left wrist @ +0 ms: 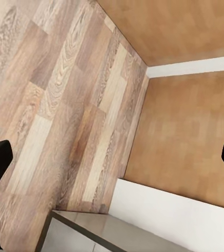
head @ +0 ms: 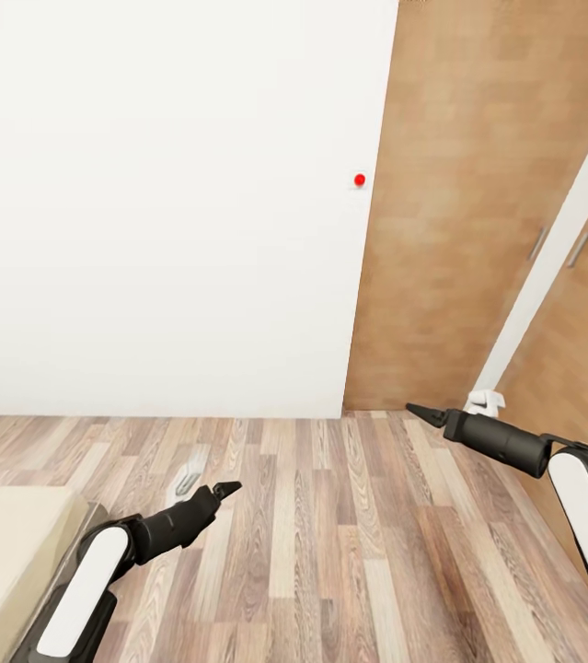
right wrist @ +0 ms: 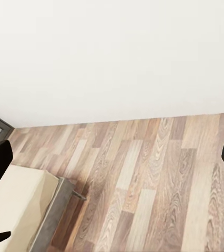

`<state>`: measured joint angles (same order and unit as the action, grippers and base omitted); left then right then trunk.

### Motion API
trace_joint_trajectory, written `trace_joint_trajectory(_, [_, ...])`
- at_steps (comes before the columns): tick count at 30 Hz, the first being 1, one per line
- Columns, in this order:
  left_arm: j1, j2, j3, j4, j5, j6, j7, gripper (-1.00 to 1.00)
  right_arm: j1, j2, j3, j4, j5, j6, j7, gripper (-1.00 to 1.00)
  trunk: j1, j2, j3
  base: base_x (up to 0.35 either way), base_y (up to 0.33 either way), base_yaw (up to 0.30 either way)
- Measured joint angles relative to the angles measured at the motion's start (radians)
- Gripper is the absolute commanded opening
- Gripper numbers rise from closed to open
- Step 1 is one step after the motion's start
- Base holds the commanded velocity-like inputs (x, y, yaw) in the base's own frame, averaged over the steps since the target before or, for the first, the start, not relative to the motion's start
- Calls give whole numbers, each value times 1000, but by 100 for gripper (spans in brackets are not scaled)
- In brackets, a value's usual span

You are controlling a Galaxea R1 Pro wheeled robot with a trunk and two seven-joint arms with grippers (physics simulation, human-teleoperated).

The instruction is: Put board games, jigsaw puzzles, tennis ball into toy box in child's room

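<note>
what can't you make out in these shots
- Beige furniture, head view: cut off by the frame's edge and the left arm, so what it is stays unclear.
- Left gripper, head view: seen side-on, opening unreadable.
- Right gripper, head view: fingers overlap, opening unreadable.
- Red dot on the white wall, head view: too small to identify.
- Wooden doors, head view: cut off at top.

wood plank floor point(head: 330, 534), beige bed corner point(head: 4, 543)
</note>
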<state>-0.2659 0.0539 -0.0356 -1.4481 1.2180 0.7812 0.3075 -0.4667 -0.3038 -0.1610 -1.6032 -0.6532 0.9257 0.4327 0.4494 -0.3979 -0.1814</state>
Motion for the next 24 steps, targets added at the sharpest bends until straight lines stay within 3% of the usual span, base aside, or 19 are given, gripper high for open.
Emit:
trace_joint_trajectory(8, [22, 0, -4, 0, -27, -25, -4, 100, 10, 3, 3, 21, 0, -14, 2, 100, 0, 0, 3, 0, 0, 0])
trace_joint_trajectory(24, [68, -1, -6, -1, -42, -39, -16, 100, 37, 23, 2, 26, 8, -69, 7, 100, 0, 0, 5, 0, 0, 0])
